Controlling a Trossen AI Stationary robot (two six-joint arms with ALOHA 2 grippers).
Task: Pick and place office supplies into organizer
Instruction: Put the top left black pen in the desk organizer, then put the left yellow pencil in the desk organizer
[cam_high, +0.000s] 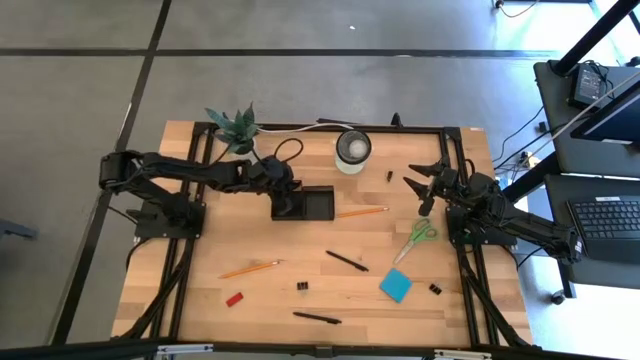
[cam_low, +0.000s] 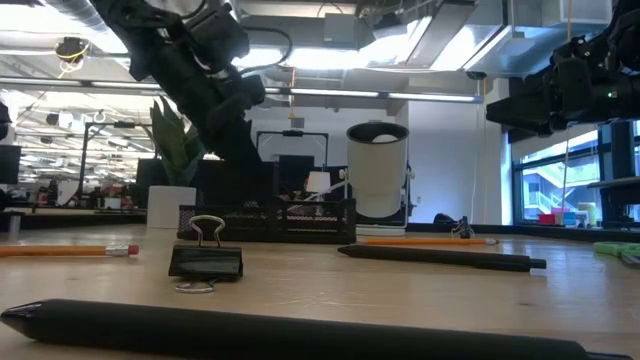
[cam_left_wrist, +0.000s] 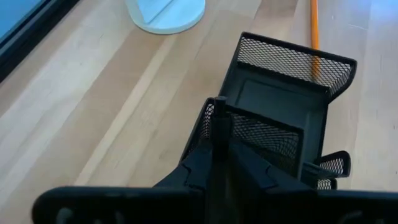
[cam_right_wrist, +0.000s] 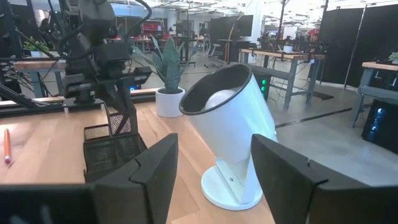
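Black mesh organizer (cam_high: 318, 205) partly hidden by left pincer (cam_high: 283, 205).

The left arm reaches in from the table's (cam_high: 200, 250) left edge toward the middle, wrist bent downward, its left gripper (cam_high: 285, 200) lowered with the fingers (cam_left_wrist: 214, 140) nearly together; whether they pinch anything is hard to tell. The right arm stretches from the right edge, its right gripper (cam_high: 425, 185) raised, level, fingers (cam_right_wrist: 155, 168) spread wide and empty.
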